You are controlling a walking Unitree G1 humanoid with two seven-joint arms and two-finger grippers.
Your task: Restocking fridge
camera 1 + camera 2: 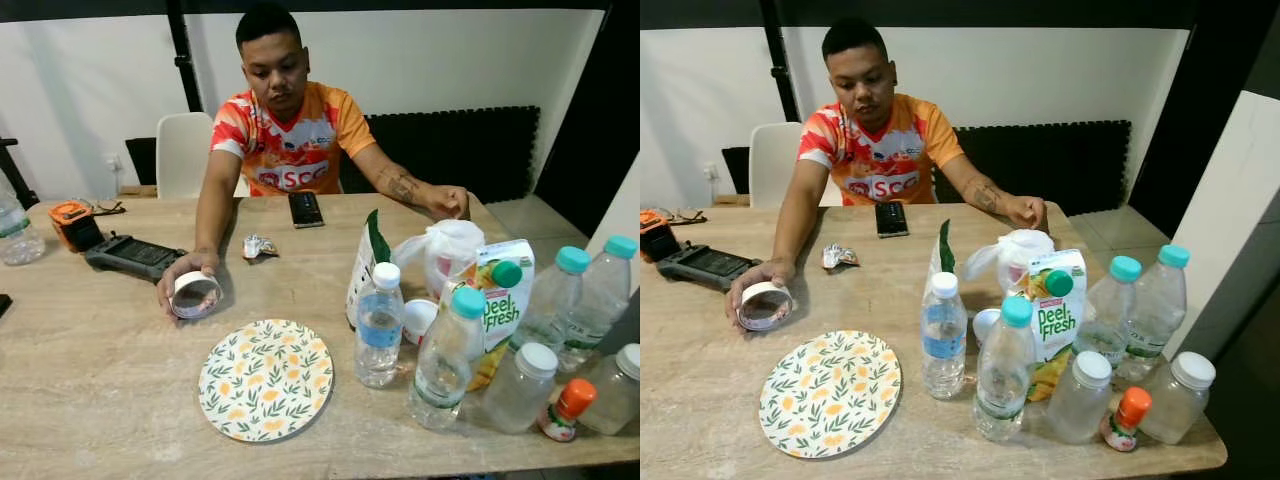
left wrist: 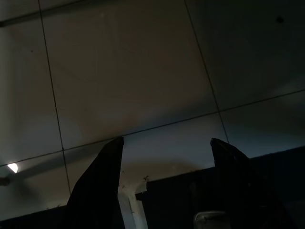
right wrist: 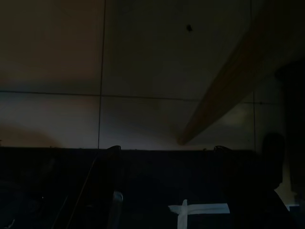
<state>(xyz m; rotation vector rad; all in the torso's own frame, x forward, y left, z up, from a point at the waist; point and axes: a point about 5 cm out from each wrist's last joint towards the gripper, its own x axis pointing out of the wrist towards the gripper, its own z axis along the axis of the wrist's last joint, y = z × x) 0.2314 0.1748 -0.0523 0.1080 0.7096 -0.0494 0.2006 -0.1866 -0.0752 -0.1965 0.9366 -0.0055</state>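
clear plastic water bottles (image 1: 380,325) with white and teal caps crowd the right end of the beige wooden table (image 1: 90,380), bunched around a green-and-white deel fresh juice carton (image 1: 503,300), a white plastic bag (image 1: 445,250) and a small orange-capped bottle (image 1: 565,412) right at the near edge. one more clear bottle (image 1: 15,230) stands alone at the far left edge. round plate with a yellow flower and green leaf print (image 1: 266,379) lies flat near the middle of the near edge, just left of the bottles.

person in an orange patterned jersey (image 1: 290,135) sits at the far side, one hand (image 1: 185,280) on a roll of white tape (image 1: 195,296) beyond the plate. black phone (image 1: 305,209) lies in front of them, and a black handheld device (image 1: 133,256) sits toward the left.

left gripper (image 2: 164,143) hangs over pale floor tiles, jaws wide apart and empty. right gripper (image 3: 164,149) is in deep shade, jaws also spread with nothing between.
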